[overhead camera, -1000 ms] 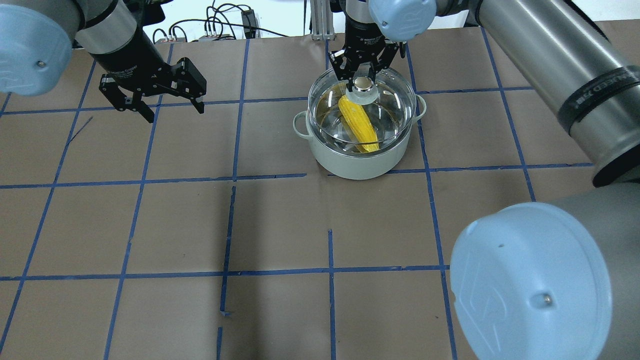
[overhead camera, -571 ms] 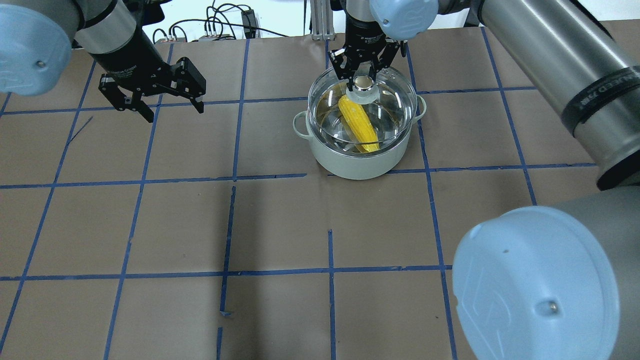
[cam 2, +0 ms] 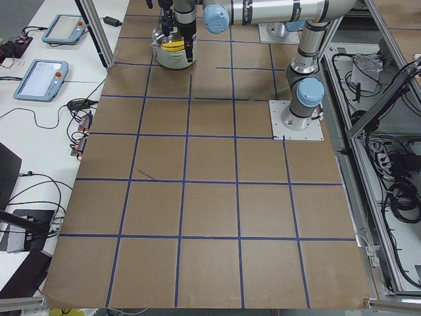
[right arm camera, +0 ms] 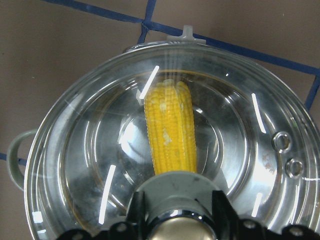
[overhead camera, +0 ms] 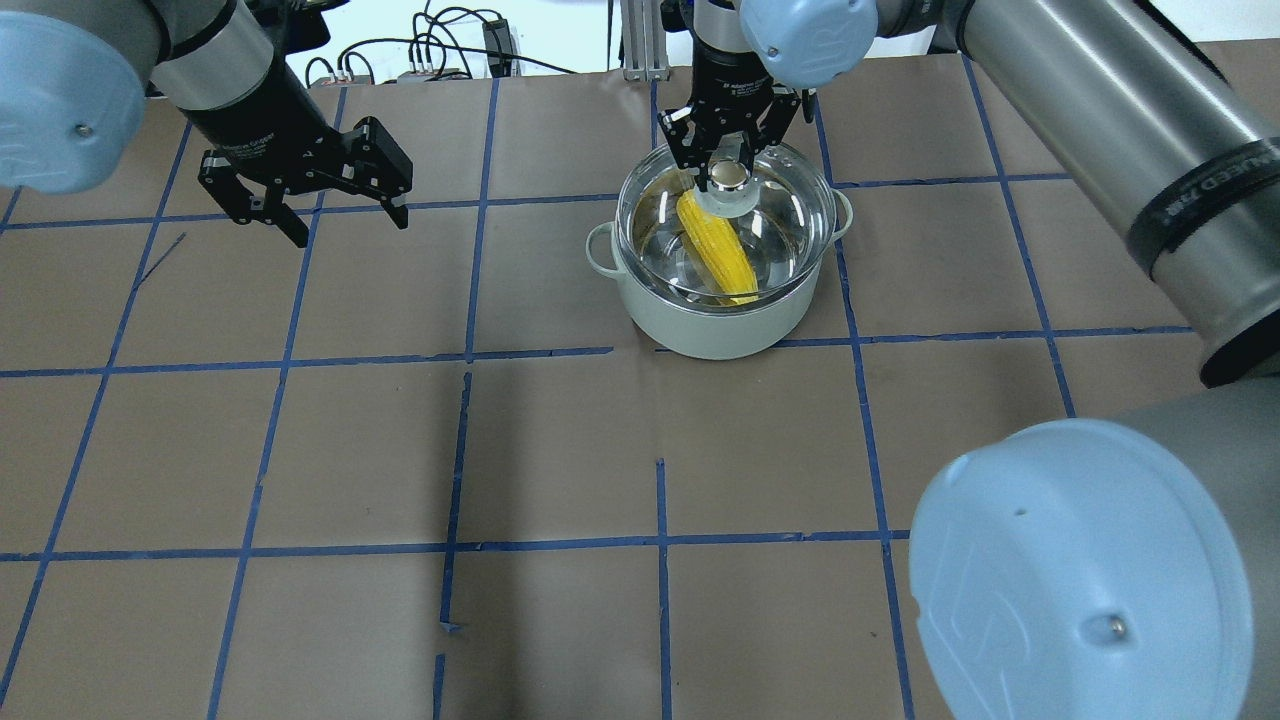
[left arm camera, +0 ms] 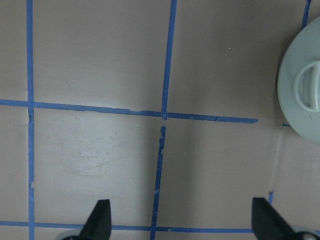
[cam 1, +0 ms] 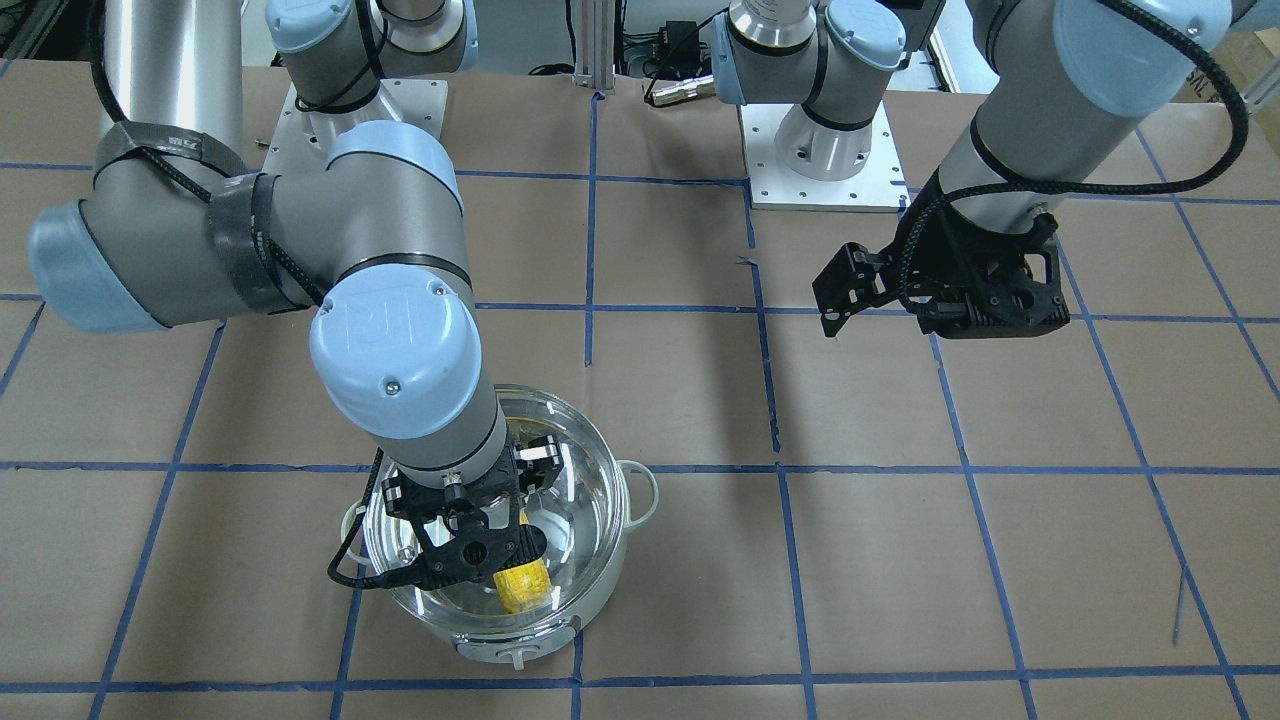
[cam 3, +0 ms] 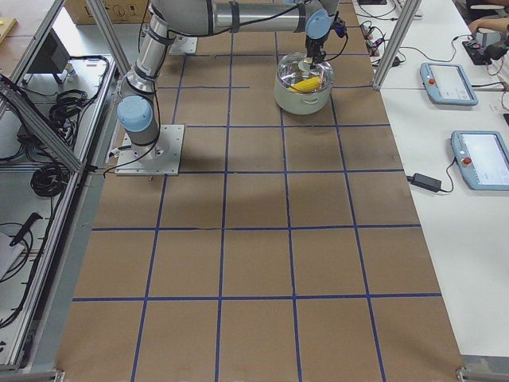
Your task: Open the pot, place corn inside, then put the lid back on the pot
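The pale-green pot (overhead camera: 700, 325) stands at the far middle of the table, with the yellow corn (overhead camera: 715, 250) lying inside it. The clear glass lid (overhead camera: 790, 215) sits level over the pot's rim. My right gripper (overhead camera: 730, 165) is above the pot, shut on the lid's knob (overhead camera: 730, 180). In the right wrist view the corn (right arm camera: 170, 130) shows through the lid (right arm camera: 240, 125), and the fingers (right arm camera: 222, 210) flank the knob. My left gripper (overhead camera: 350, 225) is open and empty, hovering well to the left of the pot. One pot handle (left arm camera: 305, 90) shows at the right edge of the left wrist view.
The table is covered in brown paper with a blue tape grid (overhead camera: 465, 355). Cables and a metal post (overhead camera: 640, 40) lie beyond the far edge. The right arm's large elbow (overhead camera: 1080, 570) fills the overhead view's lower right corner.
My right gripper still holds the lid, which sits down on the pot's rim. The left arm has not moved.
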Controlling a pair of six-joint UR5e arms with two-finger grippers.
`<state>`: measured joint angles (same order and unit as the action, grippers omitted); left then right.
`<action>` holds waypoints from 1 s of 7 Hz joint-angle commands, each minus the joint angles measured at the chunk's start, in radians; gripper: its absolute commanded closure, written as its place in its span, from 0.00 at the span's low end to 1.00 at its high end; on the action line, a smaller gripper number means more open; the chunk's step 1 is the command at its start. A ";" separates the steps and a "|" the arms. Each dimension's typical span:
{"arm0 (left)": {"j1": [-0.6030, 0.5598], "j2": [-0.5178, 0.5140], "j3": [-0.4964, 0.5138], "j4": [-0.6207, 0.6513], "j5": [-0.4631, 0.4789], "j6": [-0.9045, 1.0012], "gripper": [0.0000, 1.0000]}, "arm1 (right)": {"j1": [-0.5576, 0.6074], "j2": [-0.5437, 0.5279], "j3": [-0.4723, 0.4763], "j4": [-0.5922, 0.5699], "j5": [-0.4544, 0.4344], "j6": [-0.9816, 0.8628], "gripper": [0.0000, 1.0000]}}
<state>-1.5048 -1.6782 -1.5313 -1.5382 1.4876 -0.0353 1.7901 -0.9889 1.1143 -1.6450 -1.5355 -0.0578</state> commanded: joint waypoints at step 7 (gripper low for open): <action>0.000 0.000 -0.001 0.001 -0.015 0.000 0.00 | 0.003 0.010 0.001 0.002 0.000 0.000 0.92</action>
<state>-1.5048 -1.6782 -1.5325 -1.5370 1.4728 -0.0357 1.7932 -0.9785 1.1152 -1.6429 -1.5343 -0.0583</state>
